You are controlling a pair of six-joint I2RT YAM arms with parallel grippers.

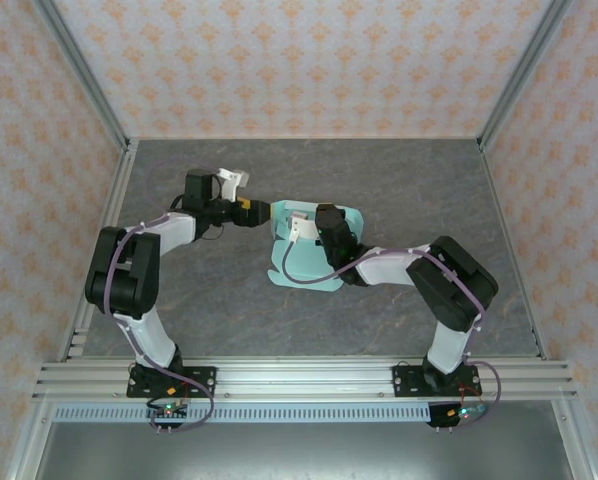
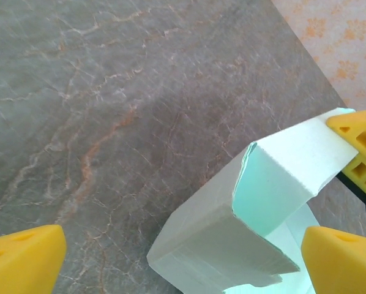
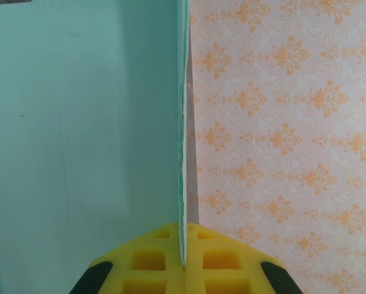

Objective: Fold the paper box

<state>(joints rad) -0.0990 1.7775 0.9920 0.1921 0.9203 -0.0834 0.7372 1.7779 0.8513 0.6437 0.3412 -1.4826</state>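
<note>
Beside the paper box [image 2: 268, 184], left gripper [image 1: 262, 211] spread; right gripper [image 3: 186, 245] clamped on a raised panel; walls partly up, closure apparently outstanding.

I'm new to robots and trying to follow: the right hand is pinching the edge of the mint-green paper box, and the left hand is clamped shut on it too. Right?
Not quite. The left hand is open, its yellow fingers spread wide, as the left wrist view shows. The right hand does pinch the paper box edge.
</note>
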